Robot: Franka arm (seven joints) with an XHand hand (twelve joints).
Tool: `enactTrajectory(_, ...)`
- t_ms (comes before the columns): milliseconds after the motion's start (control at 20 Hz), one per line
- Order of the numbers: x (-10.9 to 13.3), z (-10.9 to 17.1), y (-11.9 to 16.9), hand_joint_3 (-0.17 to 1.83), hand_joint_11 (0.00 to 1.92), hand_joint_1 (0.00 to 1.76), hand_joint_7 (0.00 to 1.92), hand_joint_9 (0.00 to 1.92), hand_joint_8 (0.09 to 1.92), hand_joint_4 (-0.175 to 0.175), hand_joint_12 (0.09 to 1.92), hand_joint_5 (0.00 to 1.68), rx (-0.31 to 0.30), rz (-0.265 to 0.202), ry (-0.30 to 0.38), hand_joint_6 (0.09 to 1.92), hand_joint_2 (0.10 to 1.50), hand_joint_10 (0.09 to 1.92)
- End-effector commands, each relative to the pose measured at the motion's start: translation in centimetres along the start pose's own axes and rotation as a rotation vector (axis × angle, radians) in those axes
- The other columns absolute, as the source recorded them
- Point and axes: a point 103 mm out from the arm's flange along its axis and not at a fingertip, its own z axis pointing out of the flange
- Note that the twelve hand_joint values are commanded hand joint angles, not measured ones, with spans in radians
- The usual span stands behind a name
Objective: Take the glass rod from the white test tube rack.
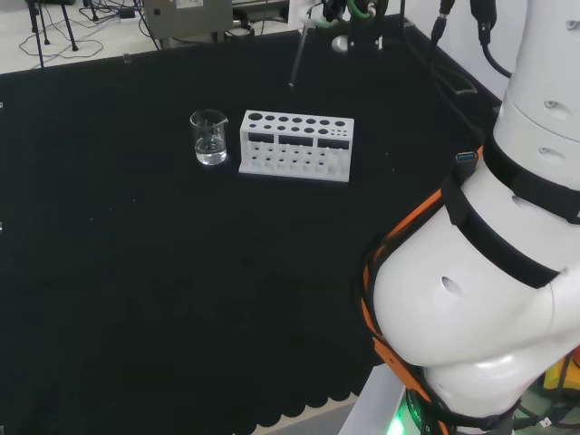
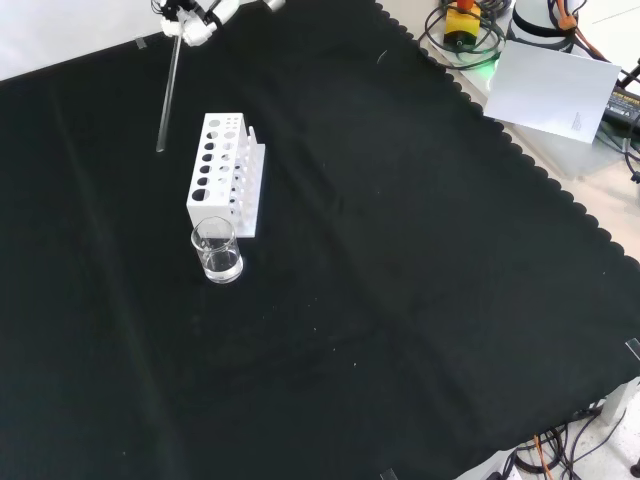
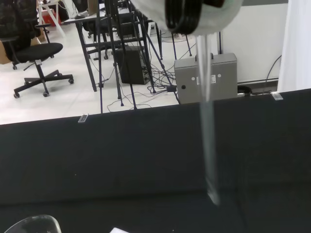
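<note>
The glass rod [image 2: 167,92] hangs in the air, almost upright, with its lower tip clear of the white test tube rack [image 2: 225,172] and to the rack's left in the front view. At the front view's top edge the hand [image 2: 195,20] pinches the rod's upper end. In the head view the rod [image 1: 298,58] slants down from the hand [image 1: 355,13], beyond the rack [image 1: 295,145]. Past the hand [image 3: 194,12] in the wrist view, the rod [image 3: 208,136] runs as a pale blurred streak over the black cloth. The rack's holes look empty.
A small glass beaker [image 1: 208,138] with a little clear liquid stands close by one end of the rack [image 2: 217,250]. The arm's white links [image 1: 489,272] stand at the head view's right. A white sheet [image 2: 555,90] lies beyond the cloth's scalloped edge.
</note>
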Motion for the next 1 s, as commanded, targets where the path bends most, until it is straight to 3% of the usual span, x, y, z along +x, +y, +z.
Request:
enactTrajectory(50,0.9,-2.7,-1.3,0.25,1.32,1.30,1.17,1.71,1.03,-0.175,0.84,1.18,0.018,0.003,-0.004,0.39,0.92,0.68)
enactTrajectory(1000,4.0,-3.8,-1.7,0.17,1.32,1.30,1.17,1.72,1.03,-0.175,0.84,1.19,0.000,-0.058,-0.003,0.34,0.96,0.67)
